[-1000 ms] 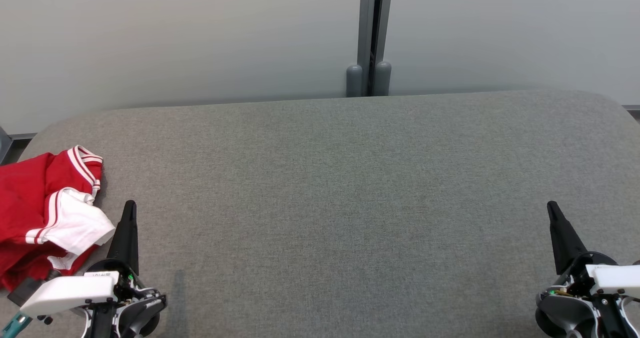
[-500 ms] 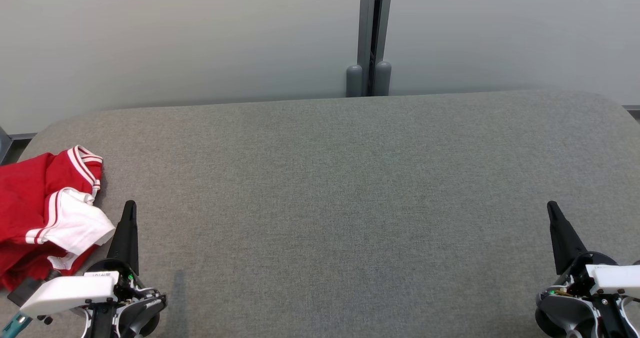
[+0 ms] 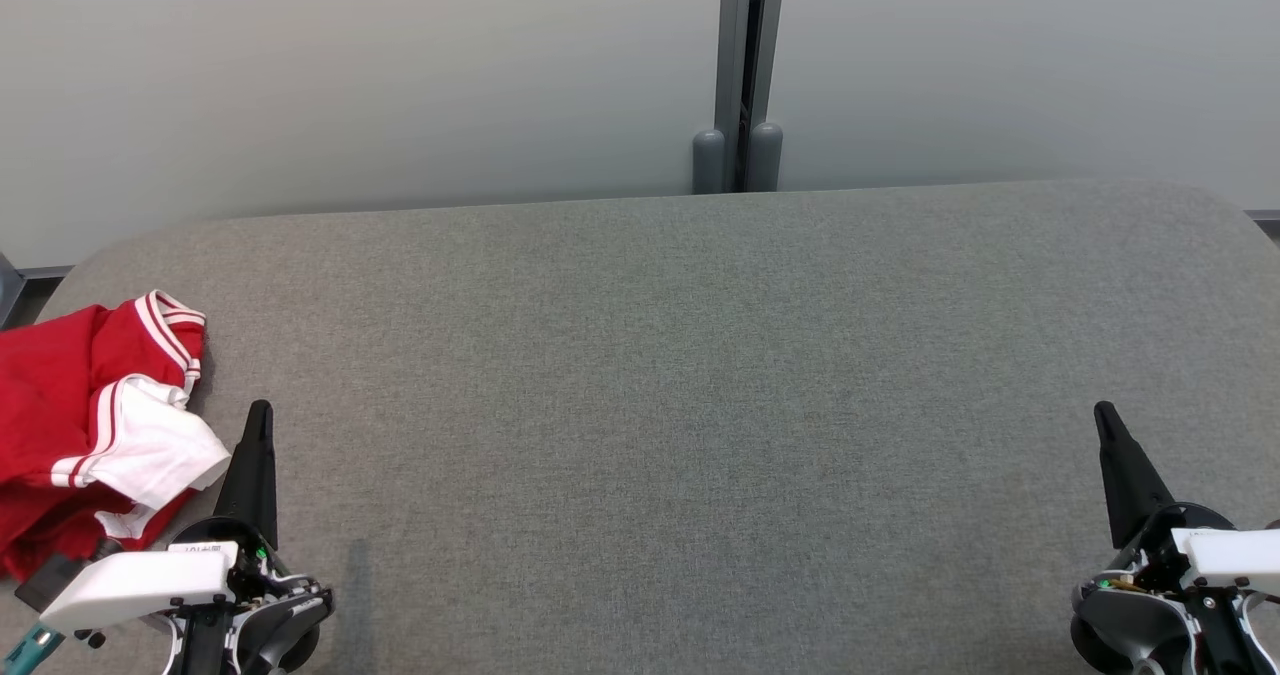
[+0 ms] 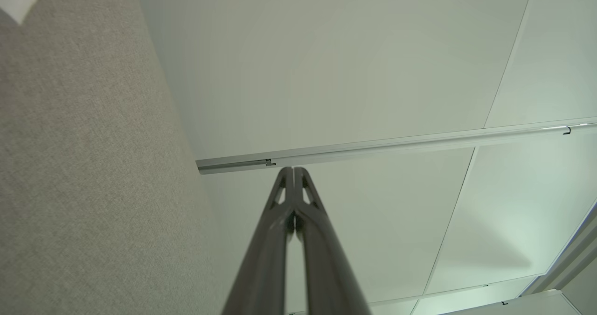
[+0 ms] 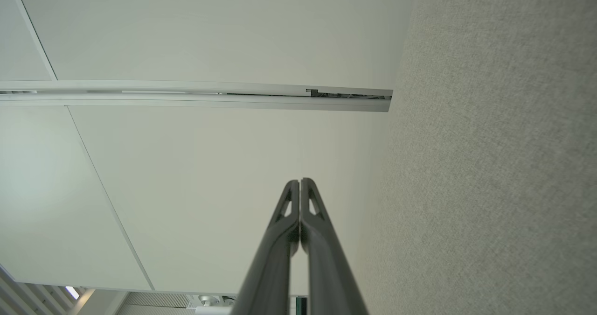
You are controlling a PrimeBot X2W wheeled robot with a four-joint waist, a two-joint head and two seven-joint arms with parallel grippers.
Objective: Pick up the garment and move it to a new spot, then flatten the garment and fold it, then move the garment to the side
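Left gripper (image 3: pixel 258 425) and right gripper (image 3: pixel 1106 425) both closed, empty, parked at near corners; red-and-white garment (image 3: pixel 90 425) lies crumpled at table's (image 3: pixel 640 375) far-left edge, just beside the left gripper — nothing begun, pickup, flattening, folding, moving aside all remain.

Grey, perhaps upholstered surface (image 3: pixel 700 405); pale wall (image 3: pixel 350 75)

Grey fabric-covered table (image 3: pixel 700 375) with rounded corners, a crumpled red-and-white garment (image 3: pixel 60 405) at its left edge
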